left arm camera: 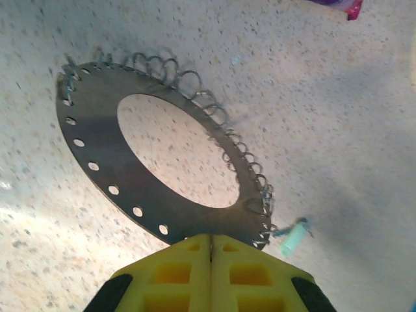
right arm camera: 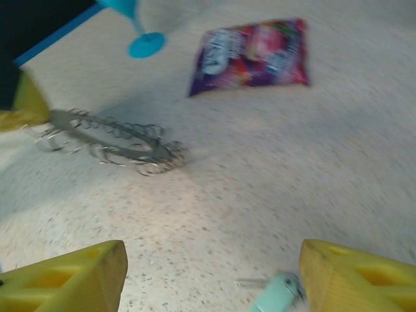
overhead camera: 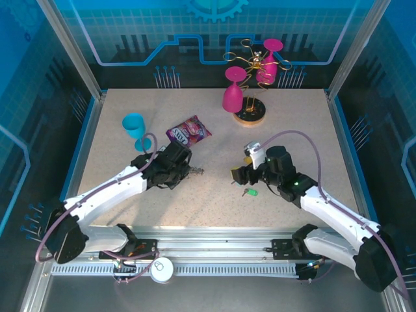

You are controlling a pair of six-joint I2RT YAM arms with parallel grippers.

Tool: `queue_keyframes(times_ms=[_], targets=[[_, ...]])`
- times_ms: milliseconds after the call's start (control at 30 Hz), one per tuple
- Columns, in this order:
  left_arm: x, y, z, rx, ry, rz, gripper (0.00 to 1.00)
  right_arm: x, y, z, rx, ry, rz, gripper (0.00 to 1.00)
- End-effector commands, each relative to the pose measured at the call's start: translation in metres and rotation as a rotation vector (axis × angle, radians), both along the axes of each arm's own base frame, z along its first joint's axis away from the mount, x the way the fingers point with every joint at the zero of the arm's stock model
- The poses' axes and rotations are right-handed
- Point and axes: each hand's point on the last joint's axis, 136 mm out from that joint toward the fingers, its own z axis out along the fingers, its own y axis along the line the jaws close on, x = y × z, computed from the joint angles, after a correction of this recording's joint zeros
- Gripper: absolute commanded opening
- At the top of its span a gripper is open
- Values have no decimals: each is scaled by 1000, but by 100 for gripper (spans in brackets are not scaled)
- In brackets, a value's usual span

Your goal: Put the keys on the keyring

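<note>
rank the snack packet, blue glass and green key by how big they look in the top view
1. snack packet: largest.
2. blue glass: somewhat smaller, though it stands taller and so nearer the camera, which may flatter it.
3. green key: by far the smallest.

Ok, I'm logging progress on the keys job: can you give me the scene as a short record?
left gripper: shut on the keyring rim
right gripper: open, over the pale key
green key: lying on the table, not held
pale key: lying on the table, not attached to the keyring
</note>
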Motion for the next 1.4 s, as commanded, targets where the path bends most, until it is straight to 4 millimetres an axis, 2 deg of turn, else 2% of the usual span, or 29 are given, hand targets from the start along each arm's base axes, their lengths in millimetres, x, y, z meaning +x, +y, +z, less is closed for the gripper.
queue_keyframes(times_ms=[0,167,333,433,567,767,900,1167,1367], targets=[[-13,-8,-2,-182,83,96,0,-20,36,29,43,-272,239,68],[-18,-18,0,-376,144,201,0,-49,64,43,113,-500,386,56],[-18,-26,3,-487,170,260,0,-66,91,40,113,-496,454,55],[-19,-33,-2,-515,192,249,0,-77,109,36,141,-463,506,54],[-19,-33,-3,-515,196,247,0,-87,133,16,158,-415,551,52],[-22,-31,-1,-518,194,246,0,-77,151,-8,184,-394,516,48],[-26,-29,-2,-519,197,244,0,-60,157,-16,183,-413,448,47],[-32,-24,1,-531,207,268,0,-26,139,-24,106,-443,288,46],[-30,-29,3,-548,202,245,0,-27,137,-22,108,-458,303,46]])
